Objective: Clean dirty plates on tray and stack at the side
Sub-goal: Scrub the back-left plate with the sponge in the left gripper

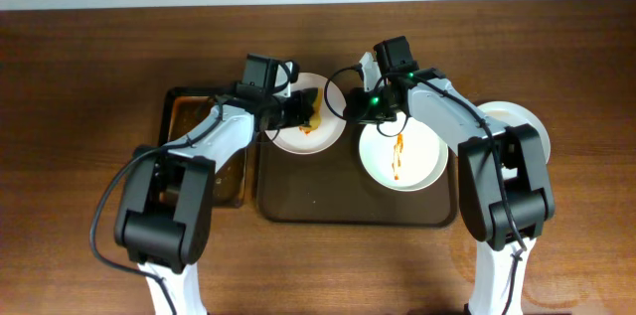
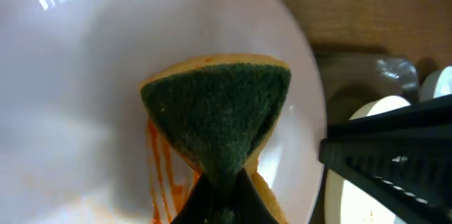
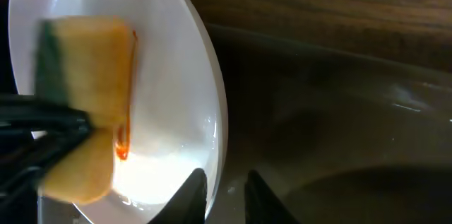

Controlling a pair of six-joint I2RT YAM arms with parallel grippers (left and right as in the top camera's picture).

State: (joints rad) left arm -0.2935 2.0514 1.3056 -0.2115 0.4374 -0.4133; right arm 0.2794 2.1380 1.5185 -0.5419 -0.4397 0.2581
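Pinching a sponge at its squeezed waist, left gripper has both fingers pressed in tight. The green scrub face is toward its camera and the far edge is against the plate. Right gripper straddles the same plate's rim, one finger on each face. I judge it not yet clamped, as a sliver of gap shows on the outer side. The plate sits at the far-left corner of the tray, overhanging its edge, apparently tipped up.

Handling (judged):
- Plate is stiff, glazed and glossy, so slippery where sauce is wet. It would chip if dropped.
- It looks light enough for a rim pinch, and the rim, clear of the streaks, is the place to hold.
- Sponge is soft and collapses under the fingers, which cushions the wiping pressure.

Containers:
- Tray holds the plate and, to the right, a second plate with an orange streak at its centre.
- Third plate lies off the tray on the table, partly under the right arm, and looks clean.
- Black tray lies under the left arm; contents unclear.
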